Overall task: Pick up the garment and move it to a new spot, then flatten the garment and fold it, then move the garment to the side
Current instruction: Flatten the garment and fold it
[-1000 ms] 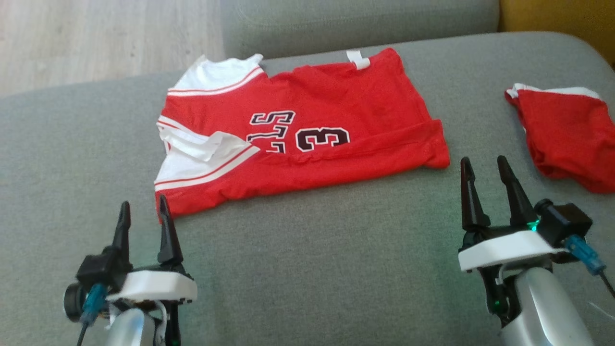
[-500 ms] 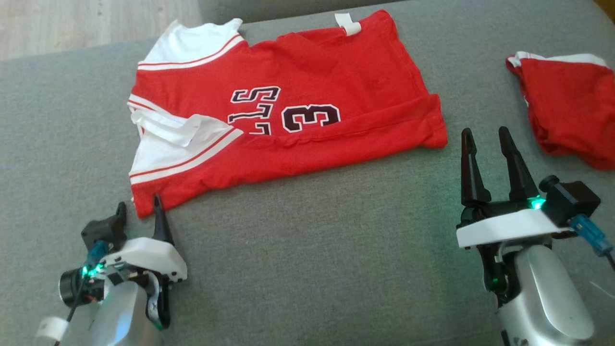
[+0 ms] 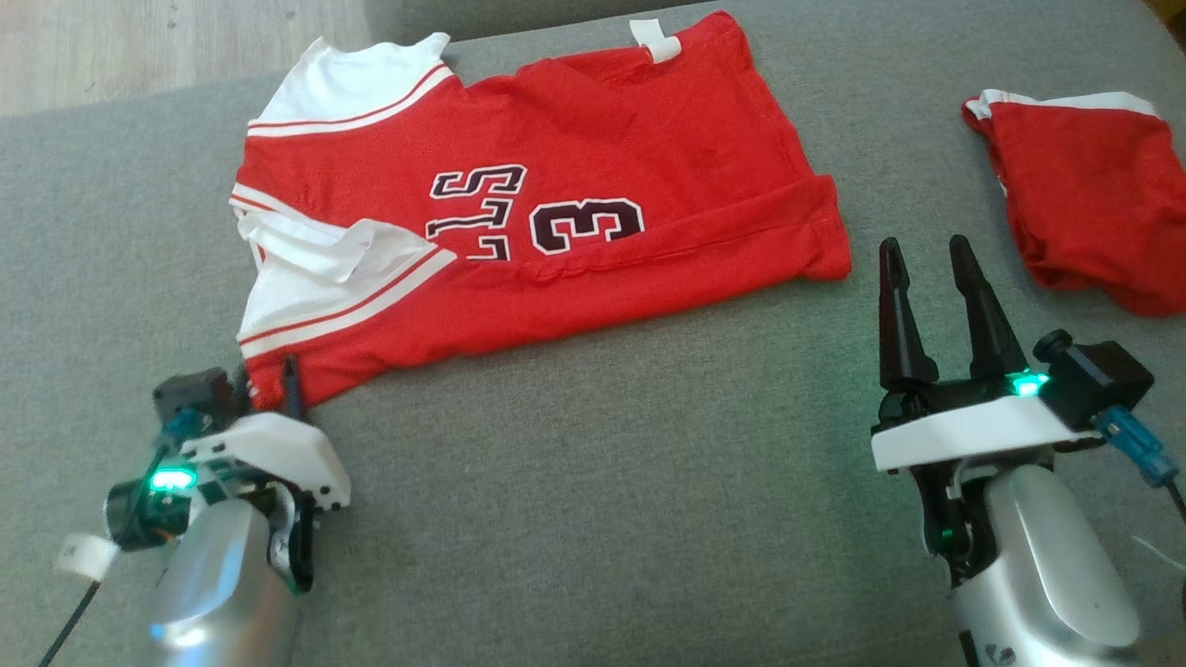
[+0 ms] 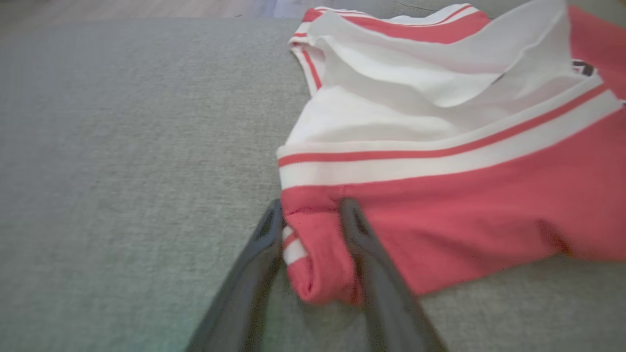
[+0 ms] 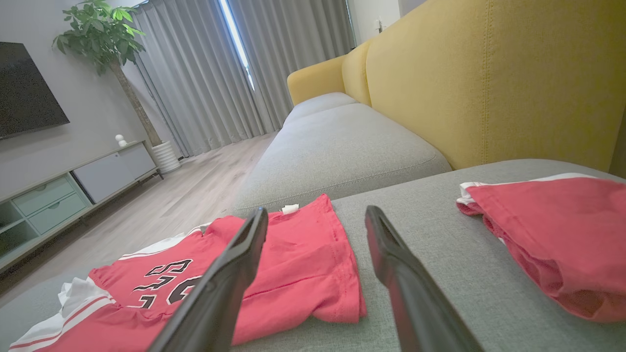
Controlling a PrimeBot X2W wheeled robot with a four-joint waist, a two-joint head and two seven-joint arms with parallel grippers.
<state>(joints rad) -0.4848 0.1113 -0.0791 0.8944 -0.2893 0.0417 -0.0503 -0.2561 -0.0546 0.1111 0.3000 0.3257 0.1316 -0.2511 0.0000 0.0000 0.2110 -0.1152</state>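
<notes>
Left gripper (image 3: pixel 267 375) at red jersey (image 3: pixel 574 120) corner; right gripper (image 3: pixel 924 243) apart.

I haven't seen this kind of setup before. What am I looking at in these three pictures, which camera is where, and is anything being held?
This is a two-armed robot working over a grey sofa cushion. The wide picture comes from a camera on its head, looking down. The other two come from cameras on its wrists, each looking along that arm's two dark fingers. A red and white jersey with a printed 3 lies spread on the cushion, and a second red garment lies further to the robot's right. The left claw has a finger on either side of the jersey's near corner; I cannot tell whether it is pinching the cloth. The right claw is open and holds nothing.
</notes>
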